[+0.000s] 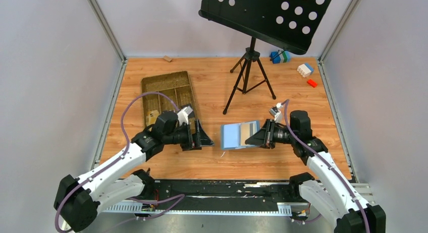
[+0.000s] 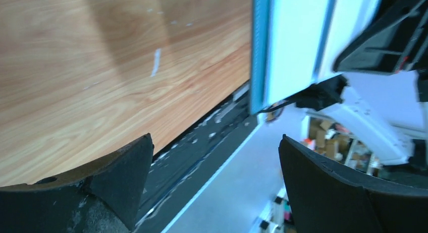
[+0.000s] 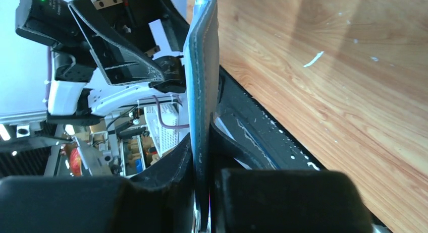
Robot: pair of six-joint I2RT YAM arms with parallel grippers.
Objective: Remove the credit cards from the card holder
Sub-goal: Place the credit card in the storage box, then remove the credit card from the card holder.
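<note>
The blue card holder (image 1: 237,136) is held open in the air above the table's middle front, with a light blue left half and a tan-grey right half. I cannot pick out the credit cards as separate things. My right gripper (image 1: 254,138) is shut on the holder's right edge; in the right wrist view its jaws (image 3: 202,139) pinch the holder (image 3: 202,66) seen edge-on. My left gripper (image 1: 206,137) is open and empty just left of the holder. In the left wrist view the jaws (image 2: 217,142) stand wide apart, short of the holder's edge (image 2: 292,41).
A brown compartmented tray (image 1: 169,94) lies at the back left, close behind my left arm. A music stand's tripod (image 1: 250,76) stands behind the holder. Toy blocks (image 1: 305,69) and a red piece (image 1: 312,83) lie at the back right. The table's black front rail (image 1: 222,188) is close.
</note>
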